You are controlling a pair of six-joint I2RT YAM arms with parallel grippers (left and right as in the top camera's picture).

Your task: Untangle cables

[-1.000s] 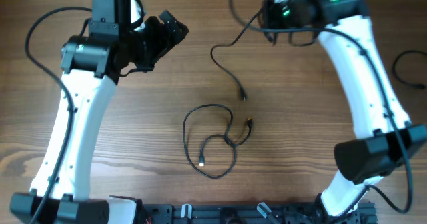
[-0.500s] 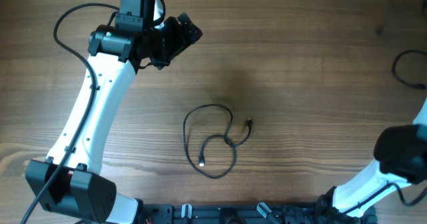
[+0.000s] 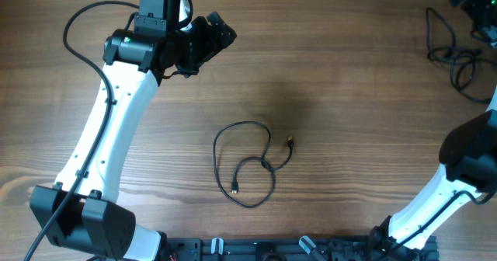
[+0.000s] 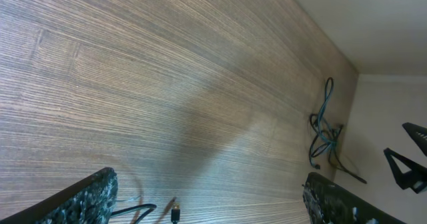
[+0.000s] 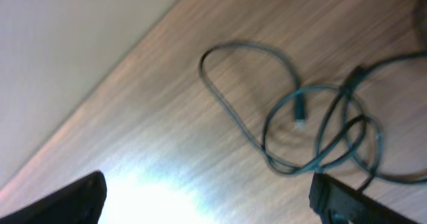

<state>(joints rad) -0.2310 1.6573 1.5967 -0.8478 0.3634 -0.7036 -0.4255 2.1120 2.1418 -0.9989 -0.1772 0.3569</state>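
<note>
Brown wood-grain tabletop [image 3: 357, 152], matte, with fine straight streaks, seen from above. Near its middle lies a thin black looped cable [image 3: 247, 165], limp and smooth. It forms one rounded loop on the left and a smaller loop below, and the strands cross at a small knot to the right of centre. One small plug end [image 3: 289, 143] lies at the right and points toward the far edge. The other plug end [image 3: 234, 189] lies inside the lower loop and points toward the near edge. The whole shape is about as wide as it is tall.

At the far right edge of the tabletop lies a tangled bundle [image 3: 450, 50] of thin dark cord. Its overlapping loops stretch mainly from far to near. In the blurred right wrist view the bundle shows as several crossed ovals with a small plug inside them.

The left gripper [image 3: 217, 31], black on a white arm, hangs over the far left part of the tabletop, well apart from the looped cable. Its jaws stand wide apart with a cable end and its plug showing on the wood between them, and its fingers [image 4: 83, 199] have a rough, speckled surface.

The right gripper [image 5: 208, 183] is well above the tangled bundle. Its jaws are spread wide and grip nothing. Neither finger touches a strand.
</note>
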